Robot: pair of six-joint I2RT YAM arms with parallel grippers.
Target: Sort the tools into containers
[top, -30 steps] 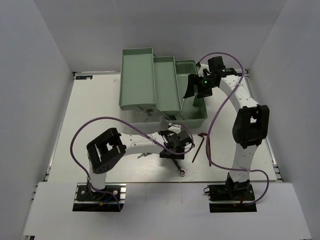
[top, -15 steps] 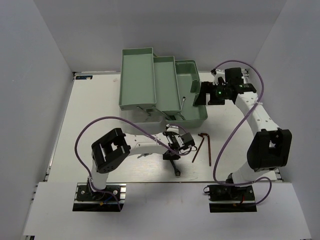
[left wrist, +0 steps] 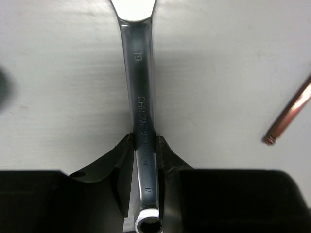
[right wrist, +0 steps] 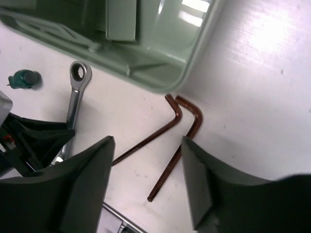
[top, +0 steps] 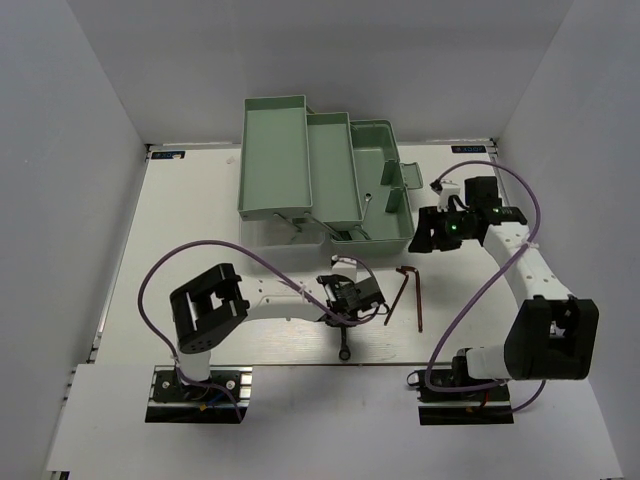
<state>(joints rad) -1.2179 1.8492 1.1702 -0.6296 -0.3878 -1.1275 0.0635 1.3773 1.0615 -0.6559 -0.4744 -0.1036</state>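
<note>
A long silver wrench [left wrist: 140, 92] lies flat on the white table, and my left gripper [left wrist: 145, 160] is shut on its shaft near the ring end. From above, the wrench [top: 345, 345] sticks out toward the near edge below the left gripper [top: 347, 312]. Two reddish-brown hex keys [right wrist: 146, 141] [right wrist: 181, 153] lie side by side under my right gripper [right wrist: 146, 182], which is open and empty above them. In the top view the hex keys [top: 415, 298] lie right of the left gripper, and the right gripper [top: 422, 238] hovers beside the mint-green toolbox [top: 272, 150].
The toolbox stands open at the back centre, its stepped trays [top: 333, 165] fanned out and its bottom bin [right wrist: 160, 53] close to the hex keys. A green screwdriver handle [right wrist: 22, 78] lies near the wrench. White walls enclose the table on three sides.
My left gripper has closed on the wrench shaft. The right arm has swung from over the toolbox toward the near right, above the hex keys, and its jaws have narrowed somewhat.
</note>
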